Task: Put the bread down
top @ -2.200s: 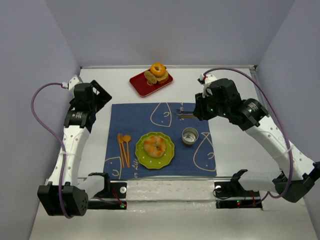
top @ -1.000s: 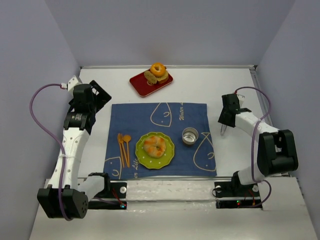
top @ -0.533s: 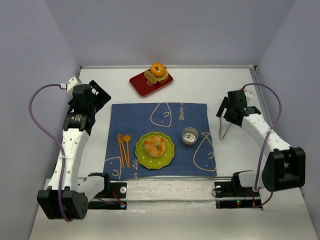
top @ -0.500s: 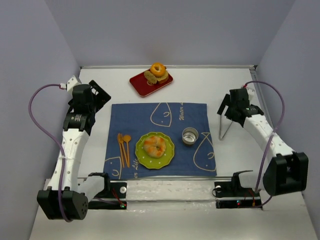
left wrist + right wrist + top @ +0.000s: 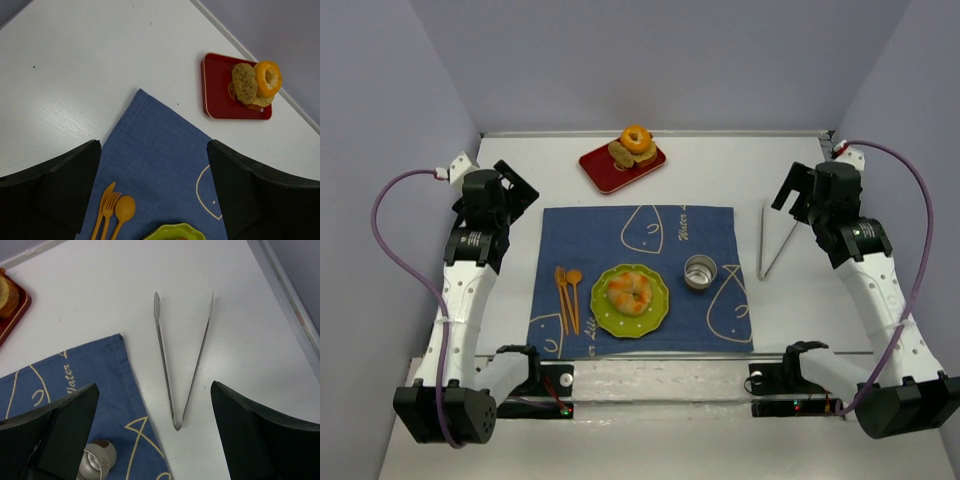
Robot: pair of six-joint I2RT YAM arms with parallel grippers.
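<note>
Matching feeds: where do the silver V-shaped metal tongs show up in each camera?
Top external: silver V-shaped metal tongs lie right of the blue cloth mat, hinge at the lower end.
Left wrist: not in view.
Right wrist: tongs mid-frame, hinge at the bottom.
Shared landmark: the mat, in all three views; tongs lie off its right edge.

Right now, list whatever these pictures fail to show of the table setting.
- Left wrist view: the green plate is cut off by the bottom edge and only a sliver of its rim shows. The bread on it is almost all out of frame there.
- Right wrist view: the cup is cut by the bottom edge, the red tray by the left edge.
- Top view: the writing on the blue cloth can be read only in part.
</note>
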